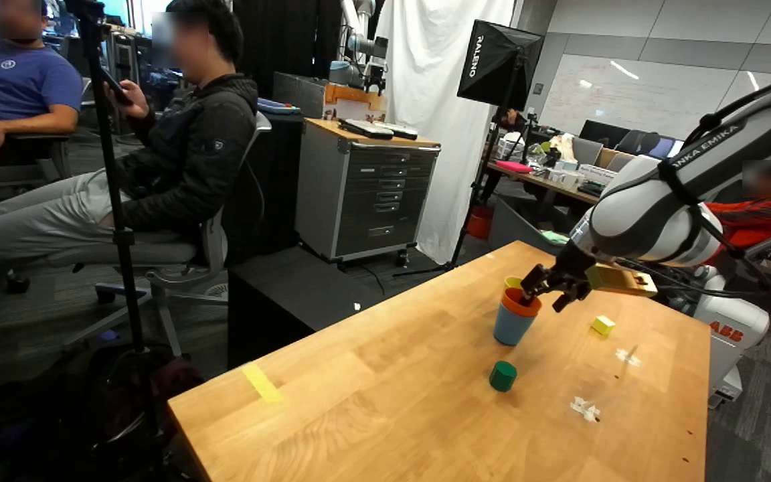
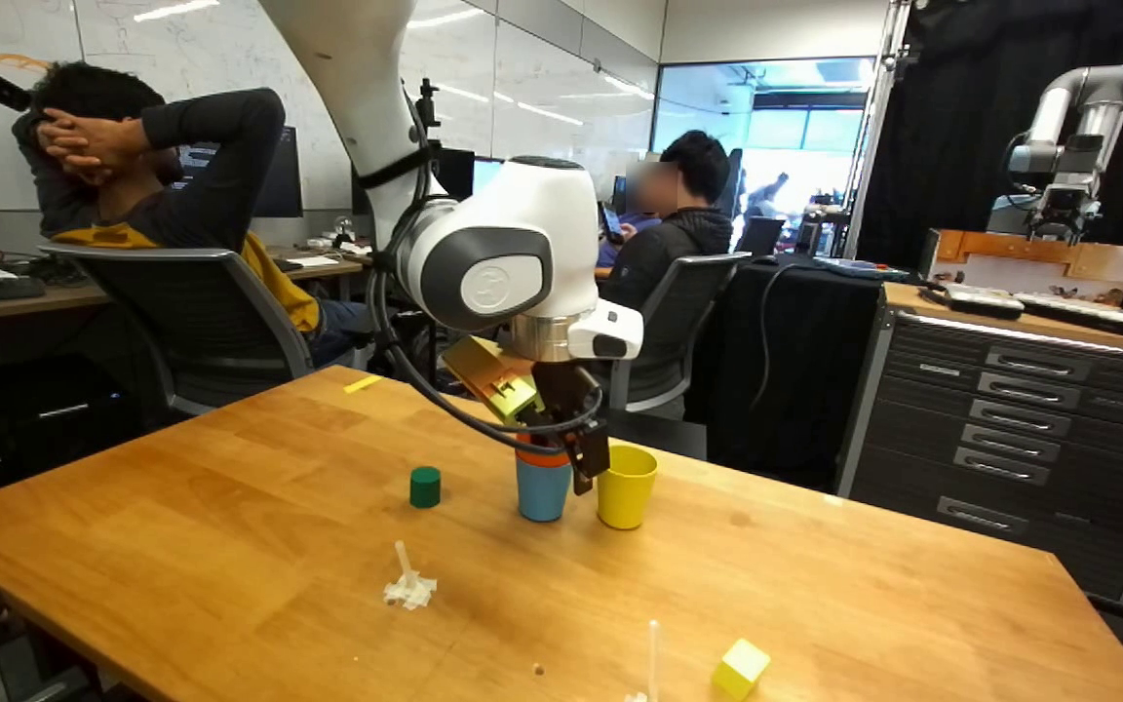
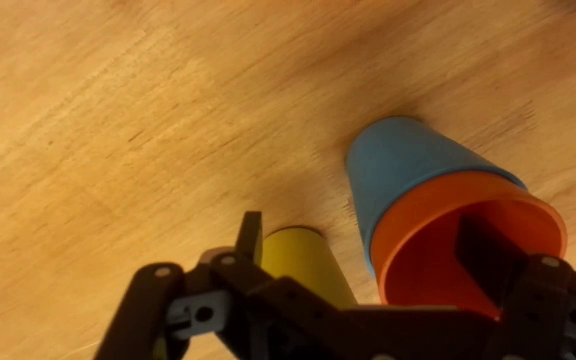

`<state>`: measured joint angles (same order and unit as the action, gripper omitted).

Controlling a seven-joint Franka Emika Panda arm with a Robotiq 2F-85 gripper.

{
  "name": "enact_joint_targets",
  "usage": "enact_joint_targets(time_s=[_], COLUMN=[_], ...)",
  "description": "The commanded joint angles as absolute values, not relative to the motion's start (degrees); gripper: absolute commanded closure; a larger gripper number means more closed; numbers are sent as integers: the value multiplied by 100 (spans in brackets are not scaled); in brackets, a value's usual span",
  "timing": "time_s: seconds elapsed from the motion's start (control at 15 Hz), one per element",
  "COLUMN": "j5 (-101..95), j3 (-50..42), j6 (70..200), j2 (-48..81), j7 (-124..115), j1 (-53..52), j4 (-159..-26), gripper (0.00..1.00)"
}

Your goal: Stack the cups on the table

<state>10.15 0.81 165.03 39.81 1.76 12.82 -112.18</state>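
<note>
Orange cup [image 3: 433, 270] is sitting nested in blue cup [image 3: 403, 155] on worktop [image 1: 385, 388]; yellow cup [image 2: 628, 492] is standing alongside; gripper [image 3: 360, 220] is standing with jaws apart, one finger inside orange cup.

Blue cup [image 3: 400, 157], orange-red cup [image 3: 425, 260], yellow cup [image 2: 628, 492]: smooth matt plastic. Surface [image 1: 392, 375] below the end effector [image 3: 360, 220]: smooth grained wood, faint sheen. Curtain [image 1: 439, 147]: cloth.

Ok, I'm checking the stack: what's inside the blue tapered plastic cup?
Nested in the blue cup is an orange-red tapered plastic cup, rim protruding, with one dark gripper finger inside its mouth. The blue cup's inner bottom is covered.
</note>
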Motion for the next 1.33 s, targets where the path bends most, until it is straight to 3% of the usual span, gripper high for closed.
enact_joint_targets(time_s=[0.0,0.6,1.27], j5=[883,821,-403], j3=[-95,-176,-951], j6=[16368,16138,13344], j2=[3668,2185,177], j7=[12,52,61], j1=[1042,873,1011], j4=[-11367,-12332,-13422], gripper=[0,0,0])
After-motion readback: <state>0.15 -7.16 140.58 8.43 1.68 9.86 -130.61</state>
